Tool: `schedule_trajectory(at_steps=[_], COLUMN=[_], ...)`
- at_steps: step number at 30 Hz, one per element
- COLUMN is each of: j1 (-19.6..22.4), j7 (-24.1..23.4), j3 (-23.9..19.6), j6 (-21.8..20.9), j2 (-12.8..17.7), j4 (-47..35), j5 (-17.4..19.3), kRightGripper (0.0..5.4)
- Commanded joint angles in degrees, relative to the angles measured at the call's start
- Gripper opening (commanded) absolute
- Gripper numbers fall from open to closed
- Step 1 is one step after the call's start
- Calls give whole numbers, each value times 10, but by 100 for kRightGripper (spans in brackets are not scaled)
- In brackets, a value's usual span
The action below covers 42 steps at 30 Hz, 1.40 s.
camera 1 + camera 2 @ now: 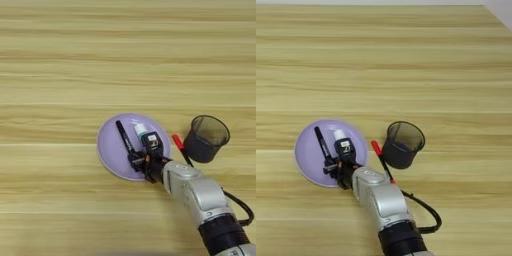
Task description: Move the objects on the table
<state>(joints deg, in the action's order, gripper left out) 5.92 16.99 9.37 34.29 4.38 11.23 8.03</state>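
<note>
My tool is over the near side of the purple plate. The black camera housing on my wrist is over the glue stick and my fingers sit by the near end of the black pen. I cannot tell if my tool is gripping either one, but it is closed.

Both things lie on the plate. The pen is just left of my tool and points away from me. The glue stick pokes out just past the tip of my tool, with its white end far from me.

Here is what I think could go wrong. The pen and the glue stick lie close together, so when I next close I may grab both, or bump one off the plate. The glue stick is round and could roll away. If I press down hard, the plate could slide on the desk.

To the right of my tool is a red pen, and past it a black mesh cup. My elbow could knock them if I swing right.

My silver arm comes in from the bottom right and reaches up and left. The wrist is low over the plate's edge.
</note>
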Motion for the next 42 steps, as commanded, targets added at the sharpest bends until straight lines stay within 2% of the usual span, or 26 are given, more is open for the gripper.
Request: schedule_trajectory(at_steps=[1, 3, 4, 23, 42], j1=[36, 35, 35, 26, 10], j7=[4, 4, 5, 13, 21], j3=[-2, -1, -1, 1, 10], j6=[-25, -25, -26, -28, -68], j2=[-2, -2, -1, 1, 5], j4=[-21, -22, -22, -39, -82], j5=[-5, -5, -6, -15, -25], kRightGripper=[103, 103, 139, 322, 504])
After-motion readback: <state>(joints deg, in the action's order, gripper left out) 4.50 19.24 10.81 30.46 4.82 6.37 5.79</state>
